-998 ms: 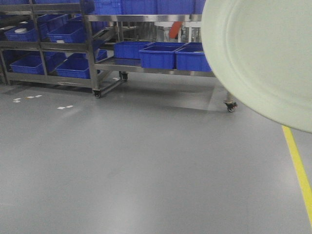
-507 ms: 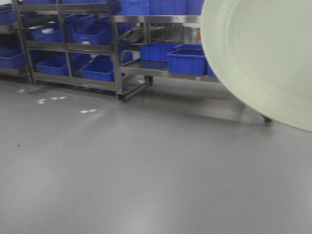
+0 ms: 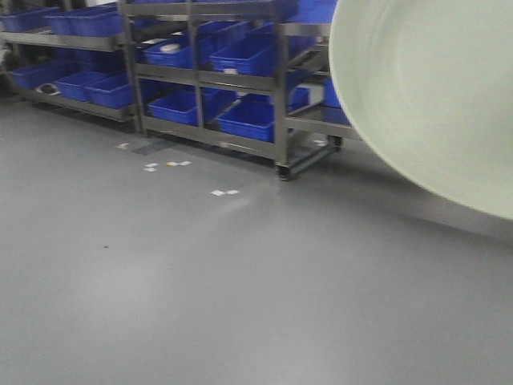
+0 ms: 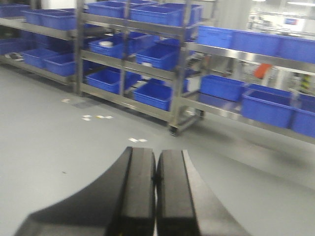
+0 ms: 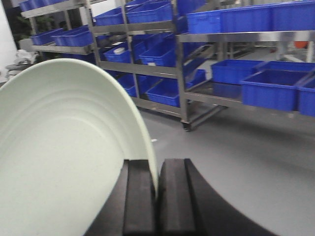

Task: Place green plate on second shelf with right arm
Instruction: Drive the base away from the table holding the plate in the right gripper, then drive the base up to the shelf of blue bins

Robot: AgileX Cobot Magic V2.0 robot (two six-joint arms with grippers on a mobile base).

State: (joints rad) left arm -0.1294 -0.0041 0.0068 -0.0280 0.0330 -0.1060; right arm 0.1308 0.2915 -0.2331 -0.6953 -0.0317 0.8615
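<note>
Right pincer (image 5: pixel 156 191): clamped on green plate (image 5: pixel 64 157) rim; plate spread toward 9 o'clock.
Left pincer (image 4: pixel 156 179): fingers pressed together, empty.
Blue bins (image 3: pixel 250 119): sat on steel rack (image 3: pixel 280 96); one held a white object (image 3: pixel 168 48).

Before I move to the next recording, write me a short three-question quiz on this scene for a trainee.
1. True or false: the left tool is shut on the green plate.
2. What fills the steel racks? A) blue bins B) cardboard boxes C) stacked plates
3. Fill in: the green plate's rim is pinched by the ___ tool.
Key: 1 false, the left tool is shut with nothing in it. 2 A. 3 right: the right tool grips the rim.
</note>
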